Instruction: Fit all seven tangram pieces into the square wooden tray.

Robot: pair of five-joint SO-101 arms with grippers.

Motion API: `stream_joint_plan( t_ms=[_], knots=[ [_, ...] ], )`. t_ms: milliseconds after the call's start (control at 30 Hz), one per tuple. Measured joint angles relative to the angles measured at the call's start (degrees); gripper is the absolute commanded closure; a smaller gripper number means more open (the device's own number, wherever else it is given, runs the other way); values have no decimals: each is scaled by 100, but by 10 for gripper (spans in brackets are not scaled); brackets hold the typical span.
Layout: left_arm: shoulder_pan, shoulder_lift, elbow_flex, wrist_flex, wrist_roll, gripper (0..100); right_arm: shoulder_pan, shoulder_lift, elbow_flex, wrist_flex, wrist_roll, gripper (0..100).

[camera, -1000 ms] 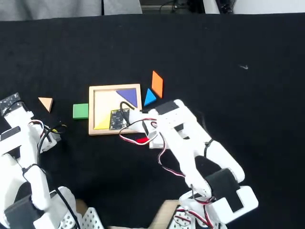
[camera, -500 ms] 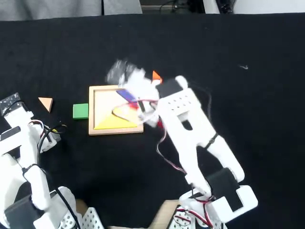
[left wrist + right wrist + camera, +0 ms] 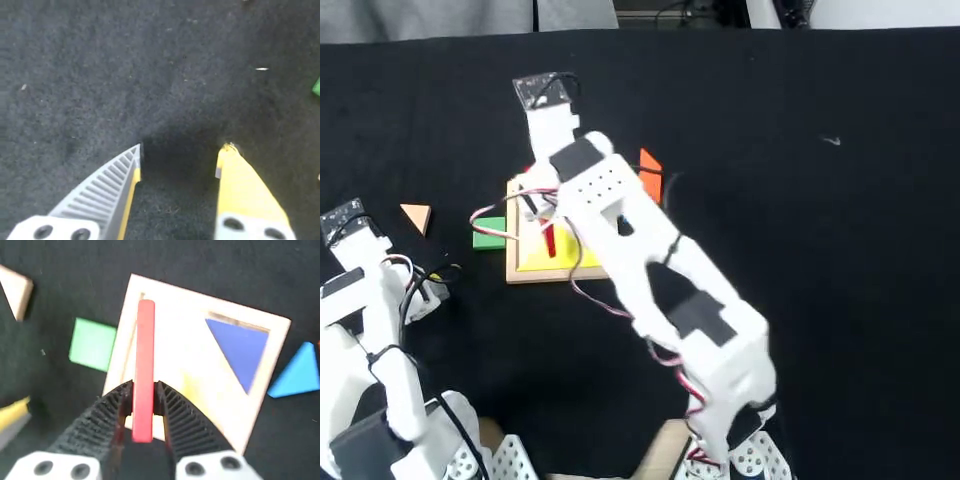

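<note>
1 tray [image 3: 278,326], 7 pieces, 2 grippers. In the tray: 1 dark blue triangle [image 3: 240,346] and 1 yellow piece [image 3: 536,262]. On the black cloth [image 3: 820,250]: 1 green square [image 3: 92,344] just beside the tray, 1 tan triangle [image 3: 416,216] farther out past it, 1 light blue triangle [image 3: 297,372] and 1 orange piece [image 3: 650,166] on the opposite side. Right gripper [image 3: 143,386] clamps 1 red piece [image 3: 145,330] edge-on between both jaws, sticking out over the tray's green-square side. Left gripper [image 3: 180,147] jaws spread wide, nothing between, over bare cloth.
</note>
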Motion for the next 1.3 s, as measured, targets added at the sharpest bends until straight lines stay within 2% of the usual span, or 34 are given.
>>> stream_joint_plan(
  t_ms=[500, 833, 1000, 1067, 1233, 1300],
  knots=[
    [-141, 0, 0, 0, 0, 758, -158, 2048, -2163, 70, -501, 987],
    [-141, 0, 0, 0, 0, 758, -193, 2831, -3367, 897, -782, 987],
    [-141, 0, 0, 0, 0, 758, -193, 3156, -3710, 993, -818, 985],
    [-141, 0, 0, 0, 0, 758, -202, 3218, -3842, 1020, -818, 948],
    [-141, 0, 0, 0, 0, 758, -246, 3226, -4281, 1433, -862, 752],
    [-141, 0, 0, 0, 0, 758, -246, 3226, -4422, 1565, -862, 756]
  ],
)
